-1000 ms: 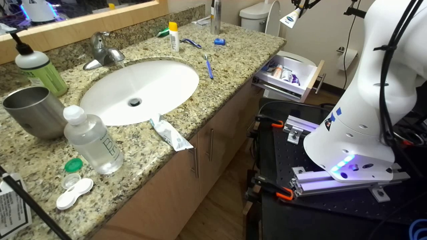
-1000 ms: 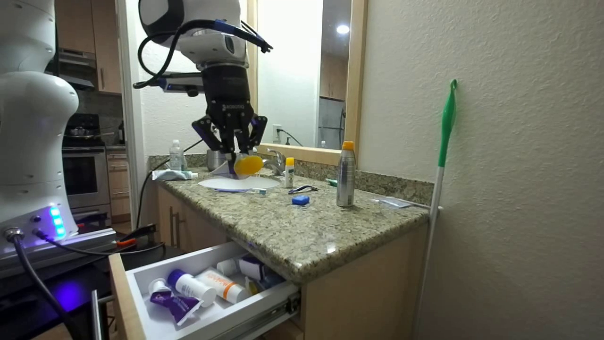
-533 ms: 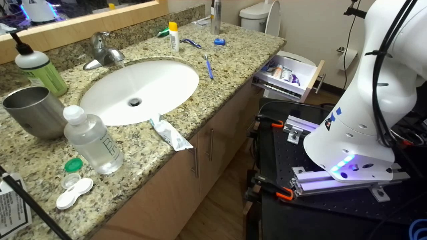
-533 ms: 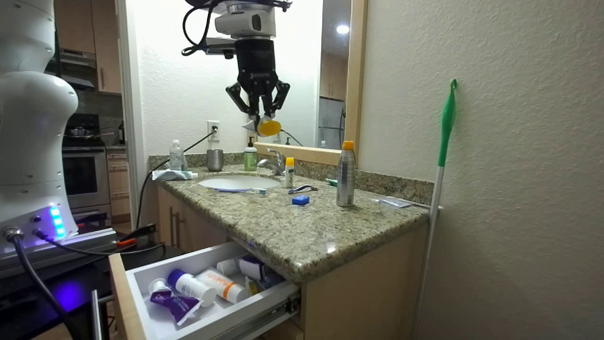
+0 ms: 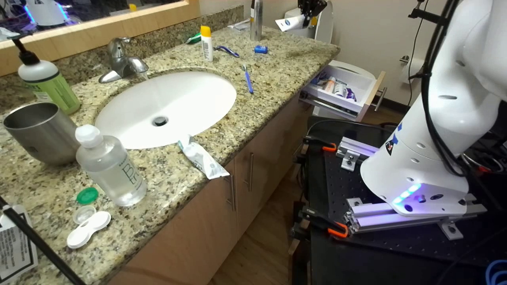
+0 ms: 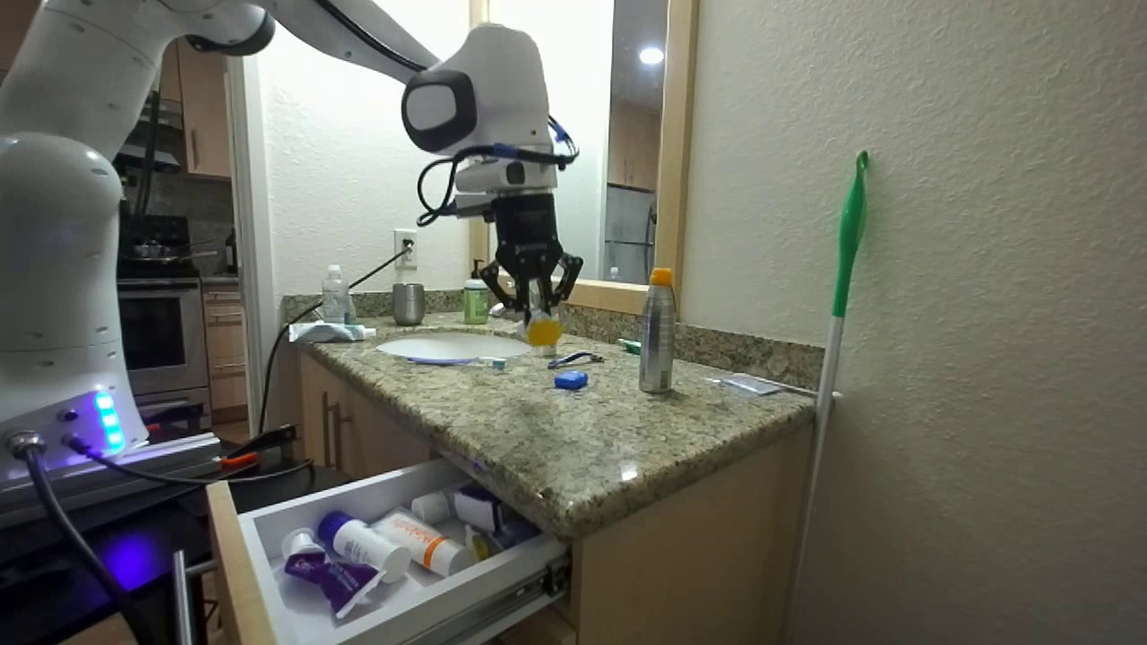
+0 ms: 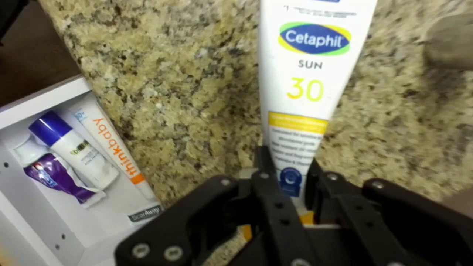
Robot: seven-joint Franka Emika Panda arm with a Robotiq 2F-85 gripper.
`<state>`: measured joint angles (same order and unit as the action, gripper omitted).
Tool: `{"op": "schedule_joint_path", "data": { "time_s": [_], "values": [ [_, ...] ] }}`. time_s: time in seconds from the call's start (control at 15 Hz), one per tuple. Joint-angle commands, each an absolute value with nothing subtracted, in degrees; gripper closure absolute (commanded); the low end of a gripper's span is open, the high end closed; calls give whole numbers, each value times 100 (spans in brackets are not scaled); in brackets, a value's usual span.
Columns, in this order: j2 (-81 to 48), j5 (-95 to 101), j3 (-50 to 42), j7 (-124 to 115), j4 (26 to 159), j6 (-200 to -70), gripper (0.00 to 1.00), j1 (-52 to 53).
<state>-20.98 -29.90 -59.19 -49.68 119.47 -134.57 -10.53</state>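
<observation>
The sunscreen tube (image 7: pixel 312 88) had come lower over the counter (image 7: pixel 184 92), clamped in the gripper (image 7: pixel 289 160), seemingly mid-carry, calling next for steadiness.

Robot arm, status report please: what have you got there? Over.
Black fingers gripping white, yellow-capped Cetaphil tube. Raised above speckled granite counter. Possible obstacle: upright silver, orange-capped spray can nearby.

The gripper (image 7: pixel 289 160) at bottom centre pinches a sunscreen tube (image 7: pixel 310 70) over the counter (image 7: pixel 184 92), with a drawer (image 7: pixel 37 105) at lower left.
</observation>
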Motion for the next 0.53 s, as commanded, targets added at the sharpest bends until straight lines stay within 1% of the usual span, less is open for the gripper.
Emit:
{"op": "schedule_joint_path", "data": {
  "time_s": [0.0,0.13,0.2,0.47],
  "values": [
    [-2188,-2683,-5320,-5224,11866,-13482,78,-1620],
    [-2571,-2668,-5160,-5252,11696,-13426,78,-1854],
    [-2646,-2672,-5125,-5245,11578,-13263,95,-1931],
    [-3040,-2688,-4524,-5267,11262,-13318,95,-2454]
  ]
}}
